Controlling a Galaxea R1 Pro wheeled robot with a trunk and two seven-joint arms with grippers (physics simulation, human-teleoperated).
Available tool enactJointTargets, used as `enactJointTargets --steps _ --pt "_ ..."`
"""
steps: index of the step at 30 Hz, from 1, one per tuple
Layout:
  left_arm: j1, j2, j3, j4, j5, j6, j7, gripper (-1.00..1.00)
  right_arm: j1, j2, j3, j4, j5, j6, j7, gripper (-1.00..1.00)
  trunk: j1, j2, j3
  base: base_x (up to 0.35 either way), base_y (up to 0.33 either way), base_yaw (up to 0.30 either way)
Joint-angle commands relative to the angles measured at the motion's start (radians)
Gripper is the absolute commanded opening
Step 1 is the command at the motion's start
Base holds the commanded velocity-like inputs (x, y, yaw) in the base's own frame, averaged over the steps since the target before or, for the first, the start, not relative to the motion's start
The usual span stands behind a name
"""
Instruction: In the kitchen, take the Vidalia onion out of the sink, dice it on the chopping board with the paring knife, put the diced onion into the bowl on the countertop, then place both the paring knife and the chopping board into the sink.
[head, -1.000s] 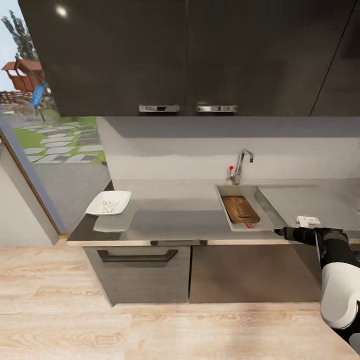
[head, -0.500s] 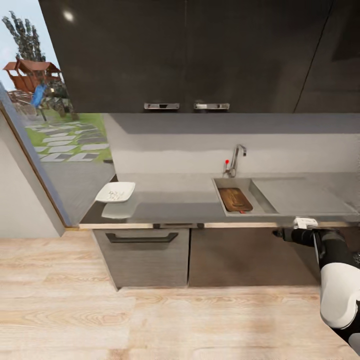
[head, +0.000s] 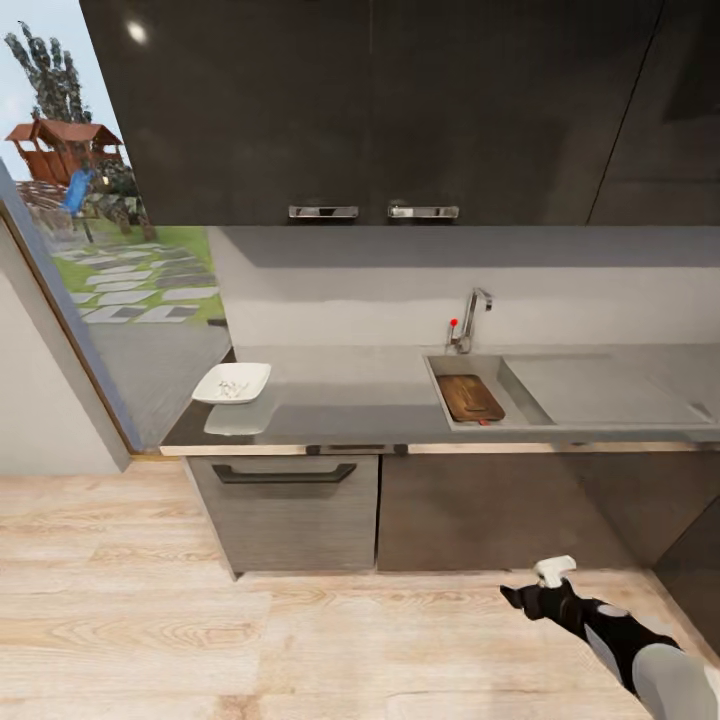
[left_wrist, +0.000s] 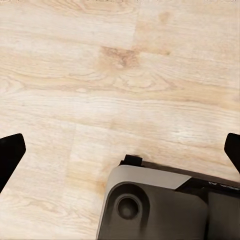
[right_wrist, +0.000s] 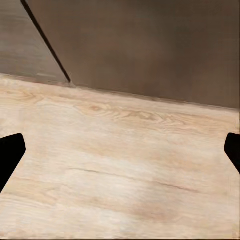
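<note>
The right tool (head: 515, 597) hangs low in front of the cabinets, over the wooden floor (head: 200, 620), its dark tips pointing toward the robot's left. In the right wrist view its 2 fingertips (right_wrist: 11, 150) sit at opposite edges of the picture, so it is spread wide and carries nothing; beyond them lie floorboards and the foot of the grey cabinet fronts (right_wrist: 150, 45). The left tool (left_wrist: 120, 155) is likewise spread and empty, with floor and part of the robot's base (left_wrist: 160, 210) beneath it.

From the right tool the sink (head: 440, 385) lies up and beyond, well apart, set into the desk (head: 340, 395) above the cabinets. The right arm looks the nearer of the 2 to it.

The chopping board (head: 470, 396) lies flat in the basin, dark brown with rounded corners, its long axis running from the tap (head: 472, 318) toward the desk's front edge. A small red sliver at its near end is probably the paring knife (head: 483, 423), though it is too small to be sure. The bowl (head: 232, 384) stands at the desk's left end, well apart from the sink, white and shallow, with pale bits inside.

By these positions the task looks finished, and no further reach seems called for.
</note>
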Motion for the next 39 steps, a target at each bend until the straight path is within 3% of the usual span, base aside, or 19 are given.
enactJointTargets --steps 1,2,5,8,9,11,14,18,22,26,28,31,39 --pt "-0.002 -0.001 -0.008 -0.003 0.004 -0.006 0.003 1.0 0.091 0.024 -0.011 0.043 0.009 -0.136 -0.079 1.0 0.001 -0.002 -0.002 0.0 0.0 0.0" --pt "-0.001 -0.001 -0.007 -0.006 0.004 -0.006 0.003 1.0 0.117 0.035 -0.01 0.049 0.009 -0.159 -0.098 1.0 0.001 -0.002 -0.002 0.0 0.0 0.0" --pt "-0.001 -0.001 -0.007 -0.023 0.002 -0.007 0.003 1.0 0.274 0.112 -0.01 0.064 0.009 -0.233 -0.195 1.0 0.001 -0.002 -0.002 0.0 0.0 0.0" --pt "0.0 -0.001 -0.008 -0.044 0.002 -0.007 0.003 1.0 0.414 0.178 -0.01 0.069 0.009 -0.287 -0.244 1.0 0.001 -0.002 -0.002 0.0 0.0 0.0" --pt "0.0 0.001 -0.008 -0.05 0.001 -0.008 0.003 1.0 0.495 0.209 -0.01 0.069 0.009 -0.363 -0.256 1.0 0.001 -0.002 -0.002 0.0 0.0 0.0" --pt "0.0 0.01 -0.008 -0.053 0.001 -0.008 0.003 1.0 0.548 0.231 -0.012 0.069 0.007 -0.446 -0.274 1.0 0.001 -0.002 -0.002 0.0 0.0 0.0" --pt "0.0 0.018 -0.008 -0.054 0.0 -0.009 0.003 1.0 0.575 0.24 -0.02 0.065 -0.002 -0.497 -0.353 1.0 0.001 -0.002 -0.002 0.0 0.0 0.0" --pt "0.0 0.023 -0.008 -0.059 -0.002 -0.009 0.004 1.0 0.586 0.245 -0.024 0.003 -0.013 -0.521 -0.57 1.0 0.001 -0.002 -0.002 0.0 0.0 0.0" --pt "0.0 0.023 -0.009 -0.09 -0.005 -0.007 0.007 1.0 0.588 0.28 -0.02 -0.093 -0.017 -0.526 -0.657 1.0 0.001 -0.002 -0.002 0.0 0.0 0.0" --pt "0.0 0.026 -0.038 -0.09 -0.007 -0.013 0.005 1.0 0.588 0.288 -0.019 -0.099 -0.017 -0.528 -0.65 1.0 0.001 -0.002 -0.002 0.0 0.0 0.0" --pt "0.0 0.044 -0.052 -0.089 -0.007 -0.021 0.004 1.0 0.588 0.288 -0.023 -0.1 -0.02 -0.528 -0.646 1.0 0.001 -0.002 -0.002 0.0 0.0 0.0" --pt "0.0 0.059 -0.058 -0.088 -0.006 -0.026 0.003 1.0 0.588 0.288 -0.024 -0.1 -0.04 -0.528 -0.645 1.0 0.001 -0.002 -0.002 0.0 0.0 0.0" --pt "0.0 0.062 -0.059 -0.085 -0.005 -0.027 0.003 1.0 0.588 0.287 -0.024 -0.1 -0.054 -0.528 -0.645 1.0 0.001 -0.002 -0.002 0.0 0.0 0.0"
